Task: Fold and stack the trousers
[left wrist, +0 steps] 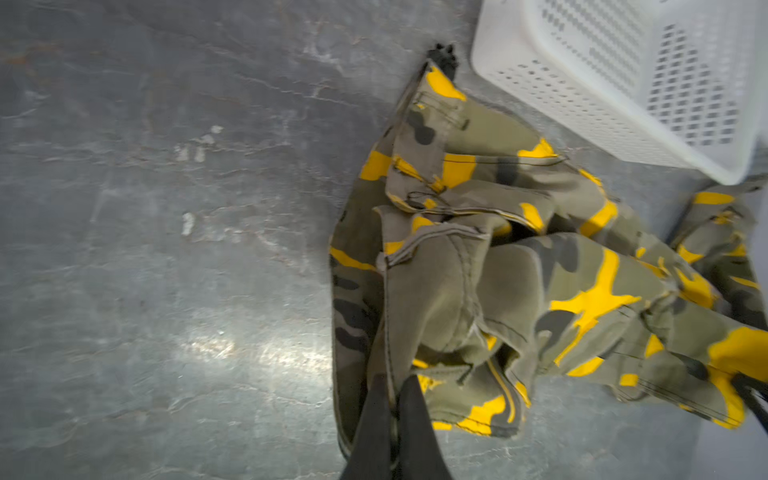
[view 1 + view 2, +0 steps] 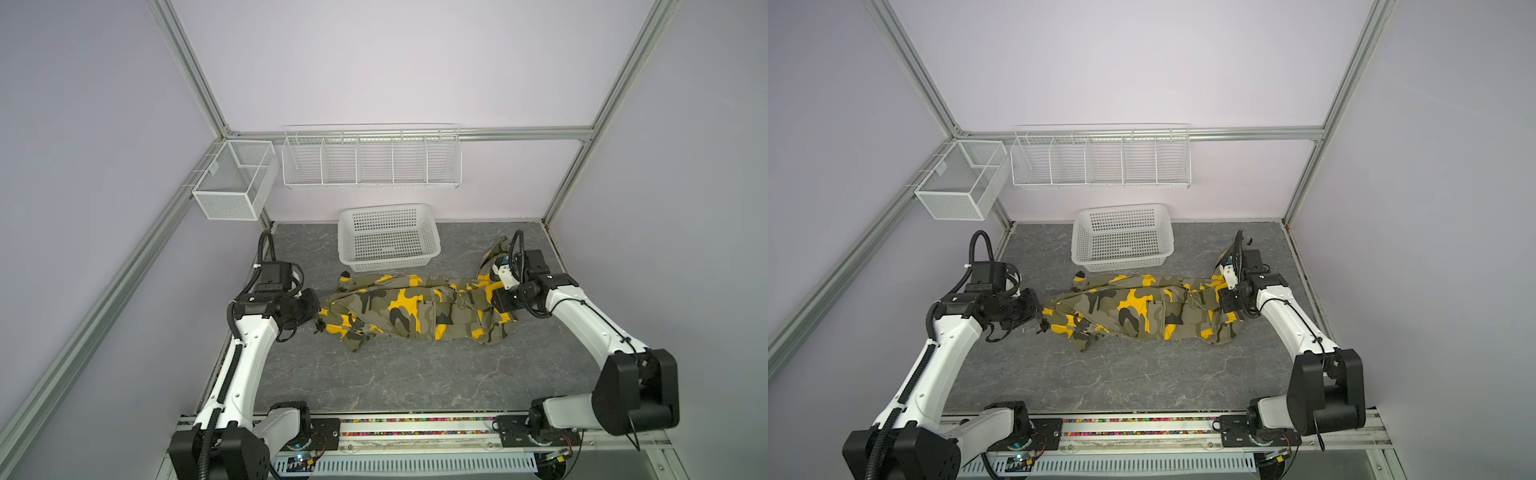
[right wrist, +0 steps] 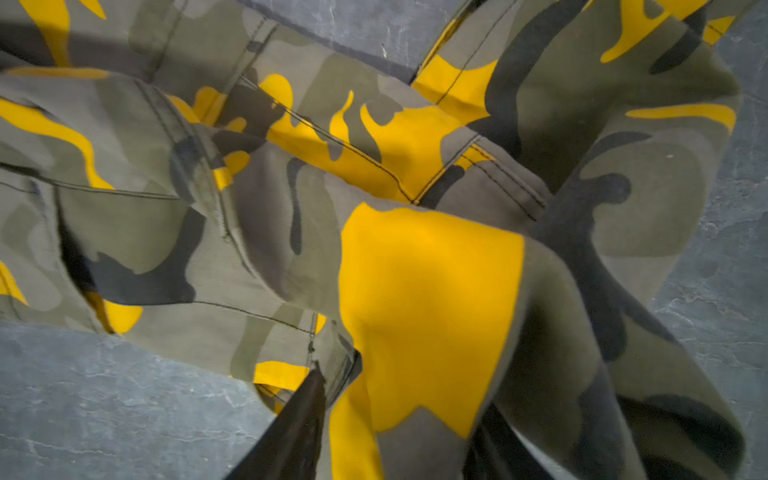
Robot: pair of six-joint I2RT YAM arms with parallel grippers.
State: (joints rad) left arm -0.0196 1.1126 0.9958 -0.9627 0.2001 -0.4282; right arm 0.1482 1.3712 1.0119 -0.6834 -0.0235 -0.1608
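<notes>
Currently, one large pair of cloth cargo trousers [image 2: 399, 309] [image 2: 1133, 309] in olive-green camouflage with bright yellow and black patches is lying crumpled across the middle of the grey marbled tabletop [image 2: 395, 374] [image 2: 1100, 374]. In both top views it is stretching sideways from the left arm to the right arm, not yet folded. Its far edge is sitting just beside the front wall of the white plastic lattice basket [image 2: 390, 259] [image 2: 1121, 259], which is standing upright toward the back of the table. Contact between the two cannot be confirmed.

The left gripper [image 2: 319, 311] [image 2: 1040, 311] is reaching in low from the left side and pinching the left end of the trousers. The left wrist view is showing its two black fingers [image 1: 415, 415] pressed together on a seamed edge of the cloth [image 1: 498, 270].

The right gripper [image 2: 494, 305] [image 3: 403, 399] is sitting over the right end of the garment. The right wrist view is showing its fingers [image 3: 291, 432] standing apart, with a yellow-patched fold of cloth [image 3: 415, 270] lying between them — whether they are pressing that fold cannot be told. A further part of the cloth is rising beside the right arm's wrist, toward the back right corner.

A white wire rack [image 2: 370, 162] with dividers is hanging on the rear wall above the basket — a white mesh box [image 2: 232, 183] is hanging at the back left corner.
</notes>
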